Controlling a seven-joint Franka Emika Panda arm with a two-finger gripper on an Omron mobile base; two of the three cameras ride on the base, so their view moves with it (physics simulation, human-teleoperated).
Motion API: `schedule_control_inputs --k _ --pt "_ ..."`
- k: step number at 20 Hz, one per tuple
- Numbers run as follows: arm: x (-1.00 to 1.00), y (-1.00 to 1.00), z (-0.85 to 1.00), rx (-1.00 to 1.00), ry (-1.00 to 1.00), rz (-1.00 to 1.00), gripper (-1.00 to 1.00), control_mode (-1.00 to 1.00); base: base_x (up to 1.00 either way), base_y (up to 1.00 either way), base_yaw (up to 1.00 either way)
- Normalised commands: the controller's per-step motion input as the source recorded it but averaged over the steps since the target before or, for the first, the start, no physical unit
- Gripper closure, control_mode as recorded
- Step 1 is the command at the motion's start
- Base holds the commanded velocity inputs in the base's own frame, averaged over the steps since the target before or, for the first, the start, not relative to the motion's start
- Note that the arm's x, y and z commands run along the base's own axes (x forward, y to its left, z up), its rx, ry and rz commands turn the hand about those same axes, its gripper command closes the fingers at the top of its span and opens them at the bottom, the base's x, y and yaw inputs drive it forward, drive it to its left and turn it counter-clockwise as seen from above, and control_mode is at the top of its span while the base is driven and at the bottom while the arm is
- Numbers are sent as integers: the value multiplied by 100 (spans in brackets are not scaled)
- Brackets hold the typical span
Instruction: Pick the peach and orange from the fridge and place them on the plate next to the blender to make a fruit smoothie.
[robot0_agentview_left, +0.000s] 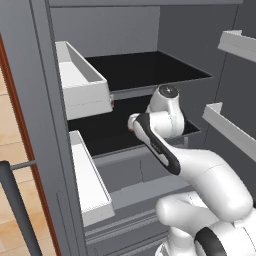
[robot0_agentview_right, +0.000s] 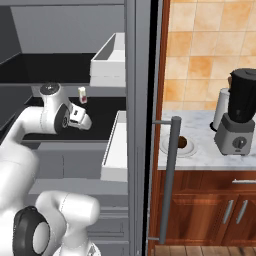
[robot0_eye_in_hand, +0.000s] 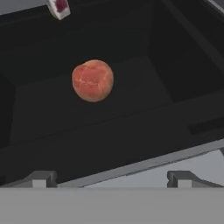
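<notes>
Arm's reaching into the open fridge (robot0_agentview_left: 45, 125) with the peach dead ahead on the black shelf

Closest to the camera in the hand view, the gripper (robot0_eye_in_hand: 111, 179) has its two tips spread wide apart with nothing between them, sitting just over the shelf's front lip. A bit deeper in, the peach (robot0_eye_in_hand: 92, 80) rests by itself on the dark shelf, clear of the tips. Further back there's a small cream bottle (robot0_agentview_right: 82, 95) with a red patch standing near the rear of the same shelf. Way off to the right, out on the marble surface (robot0_agentview_right: 200, 155), the orange (robot0_agentview_right: 183, 143) is already sitting on the white plate (robot0_agentview_right: 167, 148), and the blender (robot0_agentview_right: 239, 117) stands just beside that, with a white cylinder (robot0_agentview_right: 220, 107) behind it by the tiled wall
</notes>
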Motion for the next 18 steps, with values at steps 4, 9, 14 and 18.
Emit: schedule_control_inputs --k 4,9,14,18 --pt "40 22 -14 0 1 0 -100 -100 0 0 0" --pt "45 17 -13 0 0 0 -100 -100 0 0 0" --pt "34 2 -16 0 0 0 -100 -100 0 0 0" --pt "34 0 -28 0 0 0 -100 -100 0 0 0"
